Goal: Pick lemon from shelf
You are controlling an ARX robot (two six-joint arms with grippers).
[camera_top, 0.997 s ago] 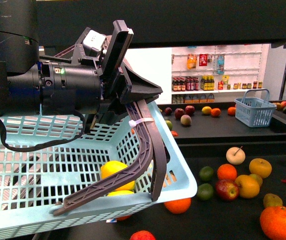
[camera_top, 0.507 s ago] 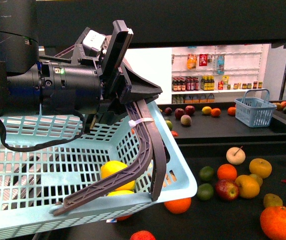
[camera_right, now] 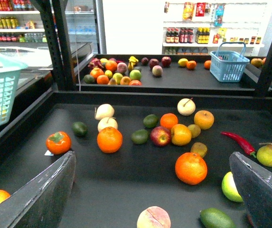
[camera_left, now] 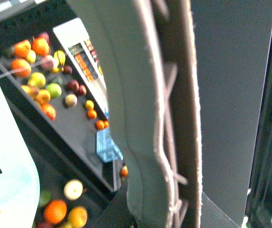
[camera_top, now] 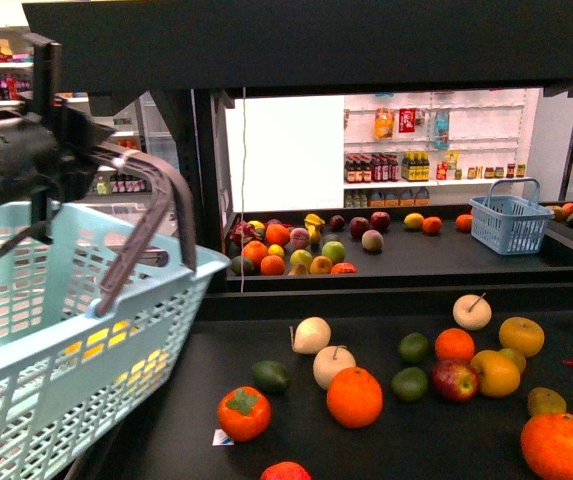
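Nearest on the left, the left gripper (camera_top: 146,288) hangs over the rim of a pale blue basket (camera_top: 66,340). Its fingers (camera_top: 179,205) hold the basket's curved handle between them. The left wrist view shows that handle very close and blurred, with the trays of fruit beyond.

The lemon (camera_top: 97,340) lies inside this basket. It appears only as yellow patches through the slots of the wall, so which way it points and how its long axis lies cannot be told.

The right gripper (camera_right: 152,156) hovers low over the near tray of the shelf (camera_top: 266,340), its two fingers wide apart and empty.

On that black tray, fruit lies scattered. A persimmon (camera_top: 243,413) is near the front and an orange (camera_top: 354,397) is just to its right. An avocado (camera_top: 270,376) lies a little farther back. A red chili (camera_right: 238,141) and a pear (camera_right: 269,154) lie on the right.

Beyond the raised rim, the far tray holds a heap of mixed fruit (camera_top: 286,250) on its left and a small blue basket (camera_top: 511,222) on its right. Farthest back are white wall shelves (camera_top: 431,140) with bottles.
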